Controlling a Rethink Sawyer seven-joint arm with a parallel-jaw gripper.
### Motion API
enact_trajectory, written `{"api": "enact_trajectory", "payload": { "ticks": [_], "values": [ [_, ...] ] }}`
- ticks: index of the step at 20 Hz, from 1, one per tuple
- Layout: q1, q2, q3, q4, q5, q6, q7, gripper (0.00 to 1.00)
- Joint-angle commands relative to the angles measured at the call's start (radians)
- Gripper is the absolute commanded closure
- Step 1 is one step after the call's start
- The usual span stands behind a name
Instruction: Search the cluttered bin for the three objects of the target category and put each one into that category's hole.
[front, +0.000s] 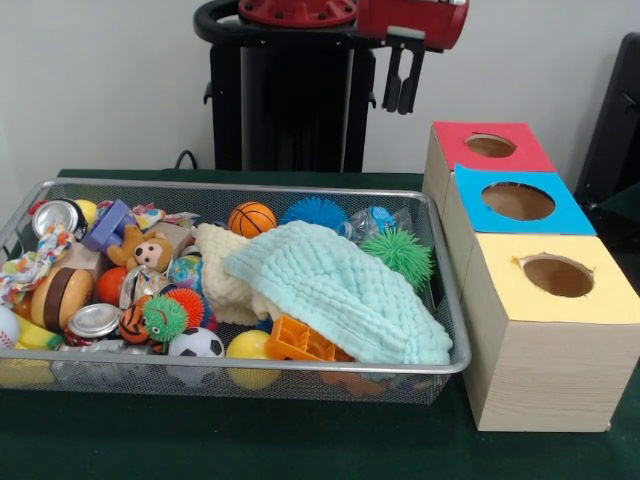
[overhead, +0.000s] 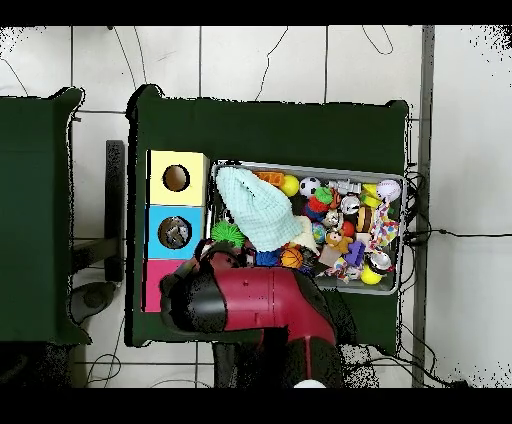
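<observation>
**Gripper raised behind a full bin, three holes waiting at the right**

Seen from the front: gripper (front: 403, 80) hanging high above the table's far edge, behind the wire bin (front: 300, 366), holding nothing; fingers closed together. Bin crowded. Pale mint cloth (front: 340, 295) draped over the right half, partly covering an orange plastic block (front: 300, 340) near the front rim. Toy basketball (front: 251, 218), blue spiky ball (front: 314, 211) and green spiky ball (front: 402, 254) along the far side. Teddy bear (front: 147, 250), crushed can (front: 94, 320), toy soccer ball (front: 196, 343) and yellow ball (front: 250, 346) in the left and near parts. Target category not evident from the pictures.

Right of the bin, touching in a row: red-topped box (front: 490, 146) farthest, blue-topped box (front: 517, 201) in the middle, yellow-topped box (front: 556, 276) nearest, each with a round hole in its top.

From overhead: red arm (overhead: 255, 300) over the table edge beside the bin.
</observation>
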Motion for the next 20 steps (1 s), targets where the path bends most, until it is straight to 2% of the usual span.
{"api": "enact_trajectory", "payload": {
  "ticks": [1,7,10,15,18,20],
  "values": [
    [-0.057,0.057,0.167,-0.01,-0.098,0.071,-0.209,1.0],
    [-0.052,0.045,0.157,0.01,-0.13,0.115,-0.159,1.0],
    [-0.072,0.022,0.166,0.05,-0.13,0.116,-0.154,1.0],
    [-0.118,-0.108,0.156,0.164,-0.113,0.169,-0.2,1.0],
    [-0.179,-0.185,0.167,0.25,-0.102,0.157,-0.242,1.0],
    [-0.247,-0.228,0.197,0.307,-0.08,0.147,-0.291,1.0]
  ]
}}
